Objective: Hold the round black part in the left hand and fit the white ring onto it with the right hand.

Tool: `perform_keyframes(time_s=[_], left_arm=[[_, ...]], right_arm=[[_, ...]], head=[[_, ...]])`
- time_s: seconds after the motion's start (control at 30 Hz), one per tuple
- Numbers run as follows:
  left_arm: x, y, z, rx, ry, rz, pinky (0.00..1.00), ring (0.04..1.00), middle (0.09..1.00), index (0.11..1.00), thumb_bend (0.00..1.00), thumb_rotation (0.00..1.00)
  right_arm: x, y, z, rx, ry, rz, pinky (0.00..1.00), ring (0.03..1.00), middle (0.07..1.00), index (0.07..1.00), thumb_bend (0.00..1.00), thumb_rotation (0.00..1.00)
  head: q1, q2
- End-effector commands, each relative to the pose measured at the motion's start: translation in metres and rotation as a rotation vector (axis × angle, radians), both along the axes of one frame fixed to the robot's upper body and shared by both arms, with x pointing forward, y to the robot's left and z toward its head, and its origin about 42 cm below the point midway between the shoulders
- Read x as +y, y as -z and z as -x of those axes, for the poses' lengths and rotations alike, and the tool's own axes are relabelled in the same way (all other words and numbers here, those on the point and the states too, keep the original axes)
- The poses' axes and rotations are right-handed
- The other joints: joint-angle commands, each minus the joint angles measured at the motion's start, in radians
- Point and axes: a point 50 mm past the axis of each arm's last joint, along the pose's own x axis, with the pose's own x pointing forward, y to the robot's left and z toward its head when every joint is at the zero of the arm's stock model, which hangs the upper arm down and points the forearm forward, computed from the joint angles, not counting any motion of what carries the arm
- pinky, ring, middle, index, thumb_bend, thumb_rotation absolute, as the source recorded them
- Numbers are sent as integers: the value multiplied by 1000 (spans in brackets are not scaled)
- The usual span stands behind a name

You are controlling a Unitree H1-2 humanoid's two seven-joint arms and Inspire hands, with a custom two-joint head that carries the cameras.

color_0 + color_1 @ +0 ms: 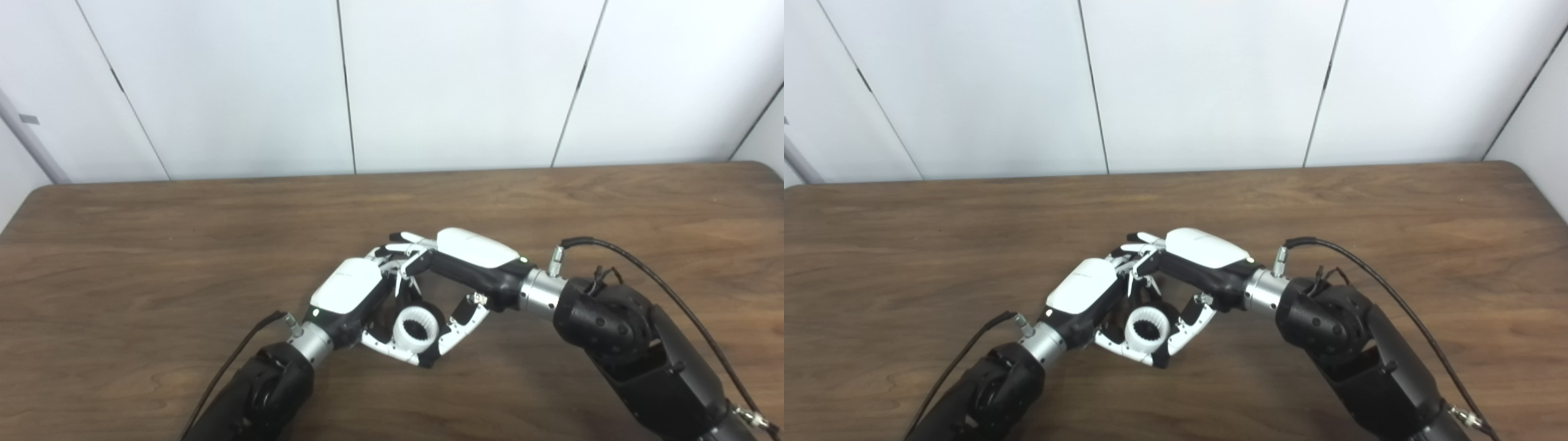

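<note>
— White wall panels stand behind a brown wood-grain tabletop [184, 233]. What does the robot have on its left side?

— Its left robot hand [352, 294] sits low over the tabletop near the front, white back facing up, fingers curled toward the middle. Just to the right of its palm is the white ring [418, 326], toothed on the inside, with its opening facing up toward the cameras.

— Is the left robot hand grasping it?

— Its thumb runs under the near side of the ring and its fingers curl round the far side, so it seems to be closed around that spot. A dark shape shows beneath and behind the ring, likely the round black part [1150, 334], but the fingers hide too much to tell exactly what the left robot hand grips.

— And on the right?

— The right robot hand [468, 260] comes in from the right, its palm tilted above and beyond the ring. Its fingers [407, 245] reach over the left robot hand's fingers, and its thumb [462, 324] slants down to the ring's right side, meeting the left thumb's tip at the near edge. It looks part open, not clenched on the ring, though the contact itself is partly hidden.

— Anything further right?

— Only the right forearm, with a black cable [649, 275] looping over it.
</note>
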Motion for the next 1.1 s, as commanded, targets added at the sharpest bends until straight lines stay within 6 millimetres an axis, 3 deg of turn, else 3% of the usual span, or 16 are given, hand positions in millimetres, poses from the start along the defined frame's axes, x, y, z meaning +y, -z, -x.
perform_keyframes(time_s=[0.0, 1.07], left_arm=[[2, 4, 6, 26, 25, -39, 1000, 999, 860, 478, 521, 46], [5, 3, 23, 27, 59, -56, 1000, 977, 849, 479, 520, 46]], right_arm=[[1, -18, -4, -72, -25, -20, 949, 1000, 927, 474, 521, 128], [-4, -20, -8, -94, -9, 15, 959, 1000, 926, 475, 522, 128]], head=[[0, 0], [-26, -7]])
